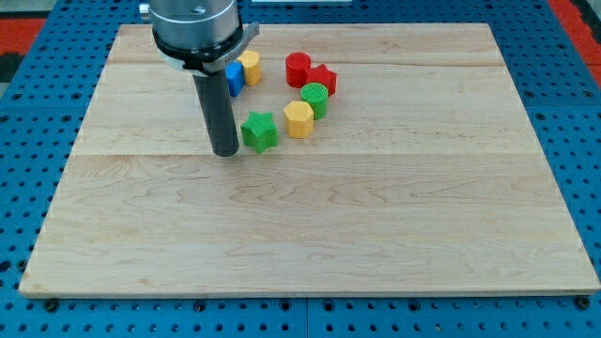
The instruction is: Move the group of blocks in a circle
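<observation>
Several blocks sit in a loose arc near the view's top centre of the wooden board [310, 225]. A blue block [234, 78] and a yellow block [250, 67] lie at the arc's left, partly hidden by the rod. A red cylinder [298, 68] and a red star [322, 79] lie at the top right. A green cylinder [315, 98], a yellow hexagon [299, 118] and a green star [260, 130] run down the right and bottom. My tip [225, 151] rests on the board just left of the green star, close to it or touching.
The arm's dark round housing [192, 23] hangs over the board's top left part. A blue perforated surface [573, 141] surrounds the board, with red patches at the view's top corners.
</observation>
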